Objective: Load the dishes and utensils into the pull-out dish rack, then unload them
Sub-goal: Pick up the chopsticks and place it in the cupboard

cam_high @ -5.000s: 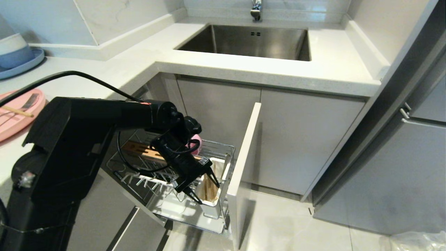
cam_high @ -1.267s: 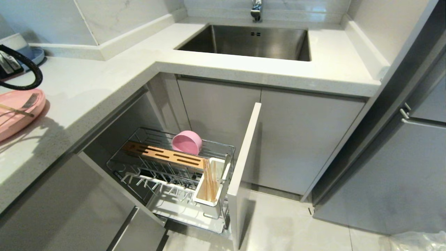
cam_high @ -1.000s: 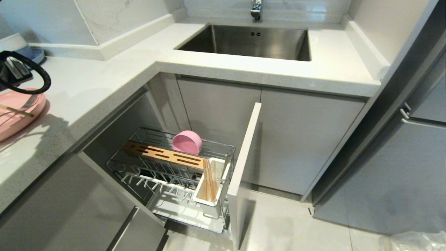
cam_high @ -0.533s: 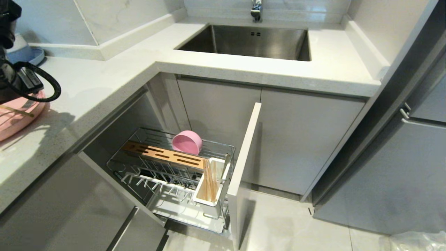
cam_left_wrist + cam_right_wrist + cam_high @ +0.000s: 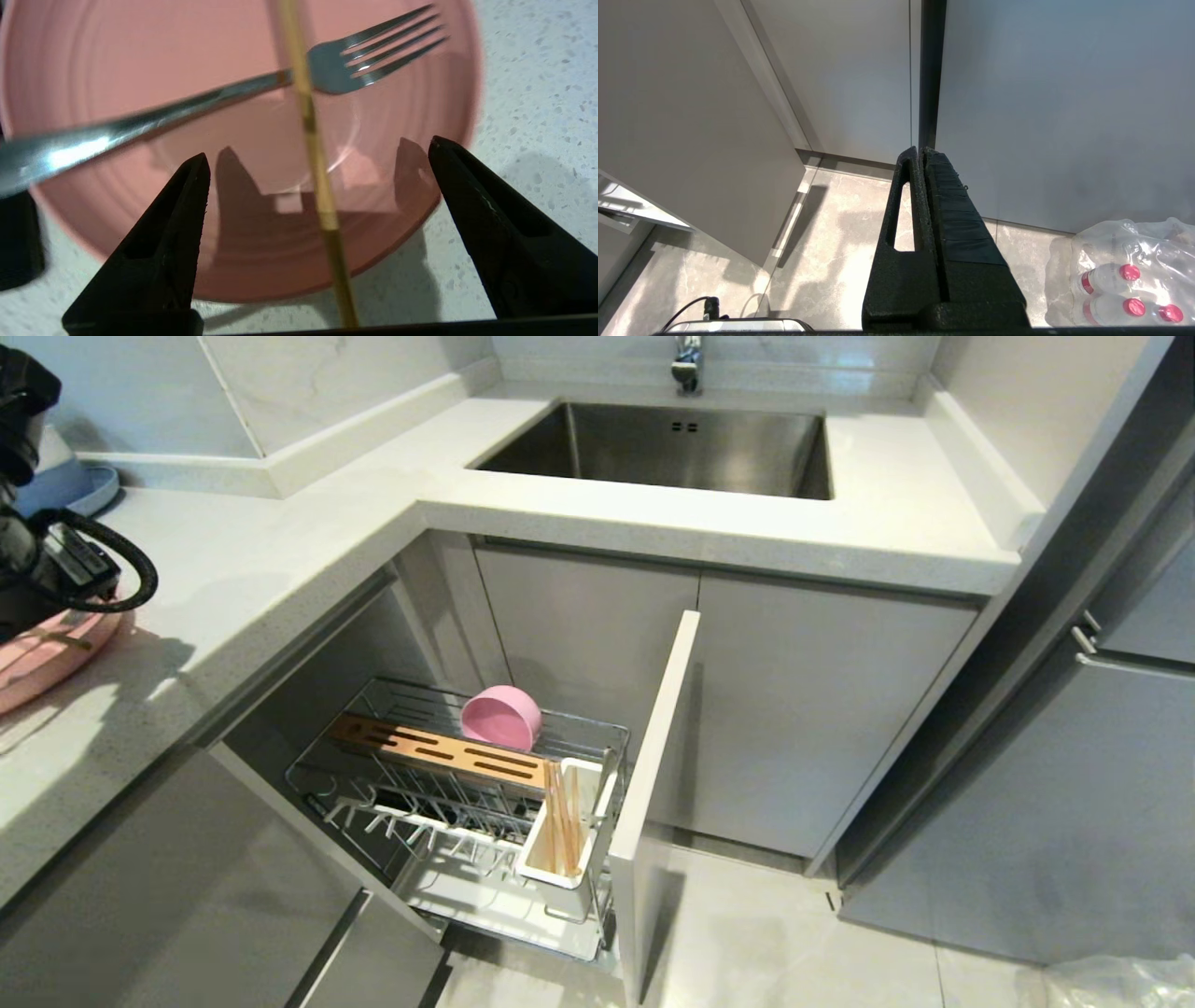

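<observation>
- I have the left gripper (image 5: 317, 154) hovering low over the pink plate (image 5: 140, 70) on the counter (image 5: 537, 93), at the far left of the head view; its fingers (image 5: 187, 196) stand wide apart with nothing between them but air.
- One chopstick (image 5: 313, 140) lies between the fingers, its long axis running straight away from the wrist and its near end poking out past the plate's rim (handy, since that end is raised off the counter).
- The fork (image 5: 327, 74) lies under the chopstick and crosses it at a slant, tines toward the plate's far rim.
- I judge the chopstick is the next pick: the fingers straddle it squarely across its length.
- In the pull-out dish rack (image 5: 457, 784) the pink bowl (image 5: 501, 717) sits tipped by the wooden bar (image 5: 439, 747), and chopsticks (image 5: 560, 821) stand upright in the white utensil holder (image 5: 560, 873).
- The right gripper (image 5: 923, 158) is parked facing the cabinets, fingers pressed together.
</observation>
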### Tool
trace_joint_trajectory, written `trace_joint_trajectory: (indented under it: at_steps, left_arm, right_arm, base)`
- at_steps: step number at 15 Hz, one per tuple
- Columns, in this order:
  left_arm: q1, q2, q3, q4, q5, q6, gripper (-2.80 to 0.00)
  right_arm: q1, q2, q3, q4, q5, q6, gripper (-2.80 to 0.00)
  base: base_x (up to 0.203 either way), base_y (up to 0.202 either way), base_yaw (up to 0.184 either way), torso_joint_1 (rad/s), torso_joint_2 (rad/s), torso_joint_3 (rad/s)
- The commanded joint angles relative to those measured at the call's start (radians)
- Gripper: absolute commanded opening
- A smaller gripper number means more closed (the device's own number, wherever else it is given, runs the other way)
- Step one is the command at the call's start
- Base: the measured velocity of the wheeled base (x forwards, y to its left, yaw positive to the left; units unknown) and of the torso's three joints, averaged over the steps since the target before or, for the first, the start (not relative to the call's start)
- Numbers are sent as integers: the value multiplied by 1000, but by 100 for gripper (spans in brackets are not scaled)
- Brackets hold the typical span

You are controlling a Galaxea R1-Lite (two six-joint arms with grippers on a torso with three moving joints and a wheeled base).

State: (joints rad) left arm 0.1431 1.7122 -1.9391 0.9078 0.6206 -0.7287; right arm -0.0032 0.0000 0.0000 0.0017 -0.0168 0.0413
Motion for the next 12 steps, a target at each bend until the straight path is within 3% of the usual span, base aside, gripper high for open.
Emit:
trace_joint_trajectory:
  at_steps: [1,3,10,11,12]
  left_arm:
    - [13,-6,0,16,-33,-38,0]
    - [35,-9,13,16,-75,-59,0]
    - [59,-8,32,11,-87,-71,0]
    - [61,-6,31,10,-88,-71,-280]
    - [64,-8,26,9,-96,-73,-280]
  right_arm:
    - [0,0,2,0,0,0,-280]
    - [0,0,2,0,0,0,-280]
    - [0,0,2,0,0,0,-280]
    - [0,0,2,0,0,0,-280]
    - [0,0,2,0,0,0,-280]
  base:
    - [0,0,0,0,0,0]
    - [0,0,0,0,0,0]
    - [0,0,0,0,0,0]
    - [0,0,0,0,0,0]
    - [0,0,0,0,0,0]
